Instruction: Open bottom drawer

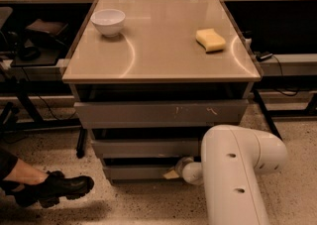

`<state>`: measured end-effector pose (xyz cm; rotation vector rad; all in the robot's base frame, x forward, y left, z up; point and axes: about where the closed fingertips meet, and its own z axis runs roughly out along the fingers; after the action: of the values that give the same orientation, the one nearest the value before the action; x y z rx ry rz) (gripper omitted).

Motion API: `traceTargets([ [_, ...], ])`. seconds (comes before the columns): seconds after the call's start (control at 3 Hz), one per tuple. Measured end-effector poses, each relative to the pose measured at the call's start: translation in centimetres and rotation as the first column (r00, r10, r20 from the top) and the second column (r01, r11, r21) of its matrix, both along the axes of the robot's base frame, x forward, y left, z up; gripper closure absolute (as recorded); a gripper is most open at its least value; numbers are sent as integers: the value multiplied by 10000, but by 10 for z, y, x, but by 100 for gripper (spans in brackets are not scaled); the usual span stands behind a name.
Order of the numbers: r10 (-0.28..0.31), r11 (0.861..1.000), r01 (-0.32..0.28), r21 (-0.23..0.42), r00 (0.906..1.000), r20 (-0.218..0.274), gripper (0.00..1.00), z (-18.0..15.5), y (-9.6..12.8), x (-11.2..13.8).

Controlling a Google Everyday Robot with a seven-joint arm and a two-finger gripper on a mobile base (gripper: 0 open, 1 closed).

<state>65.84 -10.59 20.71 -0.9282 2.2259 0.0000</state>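
The bottom drawer [136,172] is the narrowest grey front at the foot of the cabinet, plain and handleless, with a dark gap above it. My white arm [237,169] reaches in from the lower right. My gripper [174,170] is at the right end of the bottom drawer's front, level with its top edge; only its wrist and a pale tip show. The mid-width drawer front [146,148] and the widest scratched front [161,114] sit above it.
A white bowl [108,22] and a yellow sponge [210,39] lie on the beige cabinet top [163,50]. A person's black shoe [57,188] rests on the speckled floor at the left. Dark desks and cables flank the cabinet on both sides.
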Motion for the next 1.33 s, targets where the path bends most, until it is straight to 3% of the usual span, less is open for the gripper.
traceTargets([
  [0.33, 151, 9985, -141, 538, 9997, -184, 0, -14, -4, 1],
  [1.0, 498, 9975, -493, 514, 9987, -93, 0, -13, -14, 8],
  [1.33, 651, 9979, -650, 47, 9970, -430, 0, -25, -10, 8],
])
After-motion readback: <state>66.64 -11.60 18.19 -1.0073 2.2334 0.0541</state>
